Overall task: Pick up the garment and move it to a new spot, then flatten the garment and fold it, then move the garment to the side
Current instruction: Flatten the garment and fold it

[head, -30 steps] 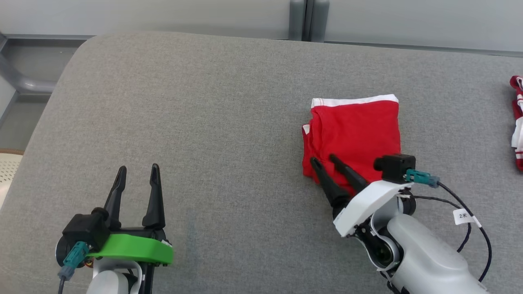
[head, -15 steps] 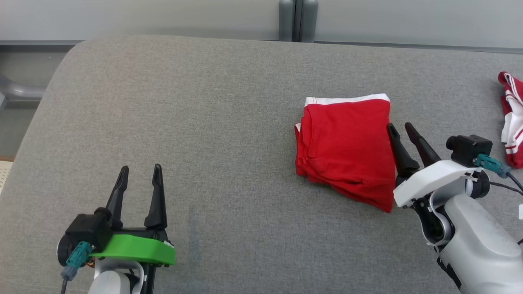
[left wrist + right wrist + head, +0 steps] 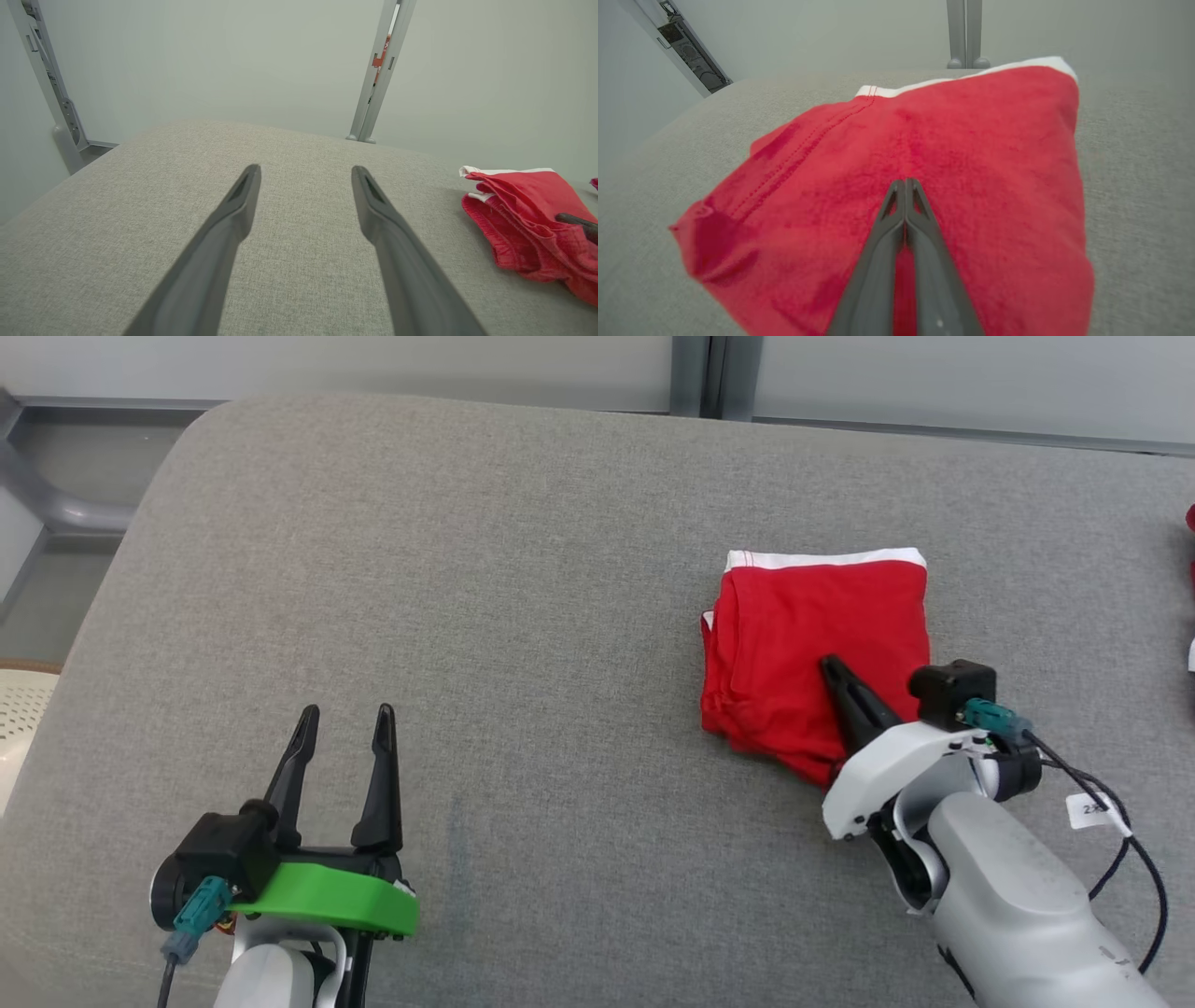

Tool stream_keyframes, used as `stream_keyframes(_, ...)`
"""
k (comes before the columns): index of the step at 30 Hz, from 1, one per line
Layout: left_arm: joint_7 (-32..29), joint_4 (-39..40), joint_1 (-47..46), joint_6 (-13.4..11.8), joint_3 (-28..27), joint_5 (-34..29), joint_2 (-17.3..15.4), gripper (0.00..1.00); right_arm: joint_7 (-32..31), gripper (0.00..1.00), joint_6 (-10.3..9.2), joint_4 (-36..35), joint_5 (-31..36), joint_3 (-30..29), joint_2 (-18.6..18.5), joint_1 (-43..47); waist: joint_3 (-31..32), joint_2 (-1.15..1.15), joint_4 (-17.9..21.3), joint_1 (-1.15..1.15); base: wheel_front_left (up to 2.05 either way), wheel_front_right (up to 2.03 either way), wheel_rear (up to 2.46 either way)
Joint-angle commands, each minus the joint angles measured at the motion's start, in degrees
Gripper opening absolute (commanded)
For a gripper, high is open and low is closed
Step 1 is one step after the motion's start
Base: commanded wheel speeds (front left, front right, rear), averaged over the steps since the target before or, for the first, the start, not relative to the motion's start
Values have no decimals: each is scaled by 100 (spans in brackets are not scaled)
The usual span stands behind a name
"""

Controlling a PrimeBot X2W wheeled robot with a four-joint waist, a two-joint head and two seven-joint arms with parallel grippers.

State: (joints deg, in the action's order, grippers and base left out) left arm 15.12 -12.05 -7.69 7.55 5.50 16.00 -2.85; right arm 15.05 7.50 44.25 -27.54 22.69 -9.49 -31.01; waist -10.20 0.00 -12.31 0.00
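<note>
A folded red garment (image 3: 822,625) with a white waistband lies on the grey cushioned surface (image 3: 467,569), right of centre. My right gripper (image 3: 829,663) is shut and lies over the garment's near half, fingers pointing toward the waistband. In the right wrist view the two fingertips (image 3: 905,182) meet above the red cloth (image 3: 971,126), with no fold visibly pinched between them. My left gripper (image 3: 345,714) stands open at the lower left, well away from the garment, with nothing between its fingers (image 3: 303,170). In the left wrist view the garment (image 3: 523,210) sits at the far right.
A second red and white cloth (image 3: 1192,518) peeks in at the right edge. The cushion's rounded edge runs along the left and back. A grey metal post (image 3: 700,373) stands behind it, and a beige perforated object (image 3: 19,709) is at the far left.
My right gripper went from open to shut and moved from the garment's right edge back over its near half. The head camera shifted. The left gripper stayed put.
</note>
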Motion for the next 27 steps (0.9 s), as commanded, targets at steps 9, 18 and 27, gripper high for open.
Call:
stream_keyframes(9,0,-36,-95,-11,1,42,-13,100,14,0,-4,-87,-55,613,493,-8,-53,0,-53,0,0,0,0)
stream_keyframes(18,0,-2,-56,-11,-110,-62,-13,100,14,0,-6,-1019,153,409,400,180,14,0,286,0,0,0,0)
stream_keyframes(27,0,51,-57,-11,-265,-169,-14,100,14,0,-5,-2136,499,-594,-45,667,116,0,850,0,0,0,0)
